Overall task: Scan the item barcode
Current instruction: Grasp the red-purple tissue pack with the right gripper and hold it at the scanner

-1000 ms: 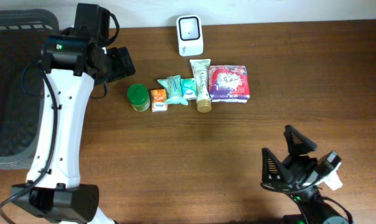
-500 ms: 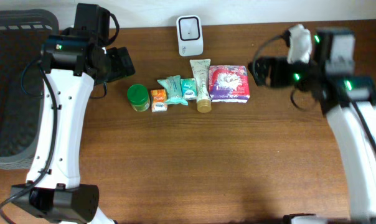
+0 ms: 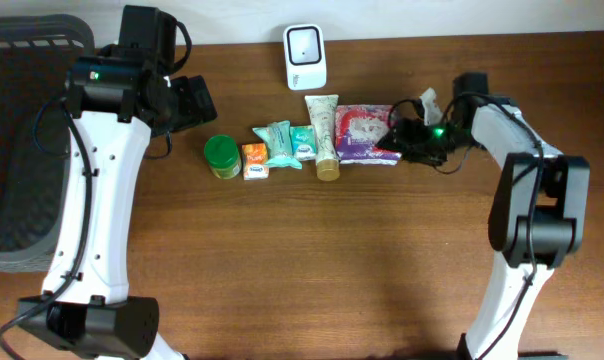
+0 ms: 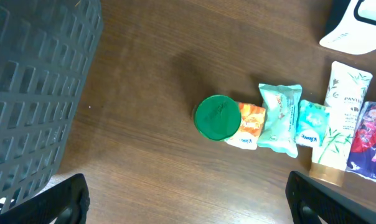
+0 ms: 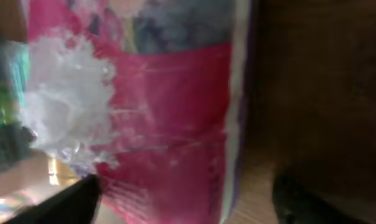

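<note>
Right pincer (image 3: 398, 138) apart, fingers either side of the pink tissue pack's (image 3: 362, 132) right end, not clamped. Pack lies flat near tabletop (image 3: 312, 260) far edge, close to white scanner (image 3: 305, 57). Left pincer (image 4: 188, 199) wide apart, near green jar (image 4: 217, 116).

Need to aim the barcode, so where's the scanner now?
Overhead view, top centre: the scanner sits at the far edge of the table, just behind the tube.

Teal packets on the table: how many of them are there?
2. The larger teal packet lies beside the orange packet; the smaller teal packet lies between it and the tube. None seems hidden.
</note>
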Controlling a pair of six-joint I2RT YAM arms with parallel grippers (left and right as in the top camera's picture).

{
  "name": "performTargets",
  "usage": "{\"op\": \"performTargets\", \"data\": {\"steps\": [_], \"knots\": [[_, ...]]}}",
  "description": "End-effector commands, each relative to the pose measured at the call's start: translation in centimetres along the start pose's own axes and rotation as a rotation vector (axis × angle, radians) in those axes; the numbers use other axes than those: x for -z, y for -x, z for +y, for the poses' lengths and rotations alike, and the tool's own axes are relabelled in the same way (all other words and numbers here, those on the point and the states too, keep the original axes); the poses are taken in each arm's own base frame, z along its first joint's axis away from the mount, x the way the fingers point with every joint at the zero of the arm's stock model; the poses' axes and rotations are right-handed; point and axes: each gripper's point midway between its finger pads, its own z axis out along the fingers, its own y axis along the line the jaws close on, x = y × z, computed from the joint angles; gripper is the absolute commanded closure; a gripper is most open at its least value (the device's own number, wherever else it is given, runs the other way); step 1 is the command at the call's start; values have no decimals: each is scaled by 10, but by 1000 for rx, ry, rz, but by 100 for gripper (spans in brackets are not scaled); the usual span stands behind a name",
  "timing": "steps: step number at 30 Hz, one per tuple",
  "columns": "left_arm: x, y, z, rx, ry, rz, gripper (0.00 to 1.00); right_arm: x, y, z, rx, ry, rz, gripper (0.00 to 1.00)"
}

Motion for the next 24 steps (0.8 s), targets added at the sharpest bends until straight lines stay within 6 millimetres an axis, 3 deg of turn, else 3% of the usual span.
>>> {"op": "performTargets", "data": {"steps": [1,6,7,8,9,10,11,12,14,17,20,21,23,24], "knots": [[7,4,4,-3,-1,-25,1,-3,1,8,-6,103,5,27],[7,4,4,-3,-1,-25,1,-16,4,21,55,116,-1,27],[7,4,4,-3,-1,-25,1,-20,3,25,70,117,3,33],[7,4,3,-3,-1,-25,1,-22,2,27,76,117,7,43],[7,4,4,-3,-1,-25,1,-24,2,28,83,115,9,60],[7,4,3,-3,-1,-25,1,-24,4,29,90,115,1,91],[7,4,4,-3,-1,-25,1,-20,6,29,89,107,-3,96],[7,4,4,-3,-1,-25,1,-12,9,26,79,56,-7,96],[7,4,3,-3,-1,-25,1,25,19,9,74,-219,-16,96],[7,4,4,-3,-1,-25,1,101,29,1,36,-677,-57,96],[7,4,3,-3,-1,-25,1,142,26,-10,-56,-988,-114,96],[7,4,4,-3,-1,-25,1,164,21,-17,-103,-1187,-160,96],[7,4,4,-3,-1,-25,1,180,15,-14,-97,-1393,-202,96],[7,4,3,-3,-1,-25,1,173,14,-8,-58,-1422,-198,96]]}}
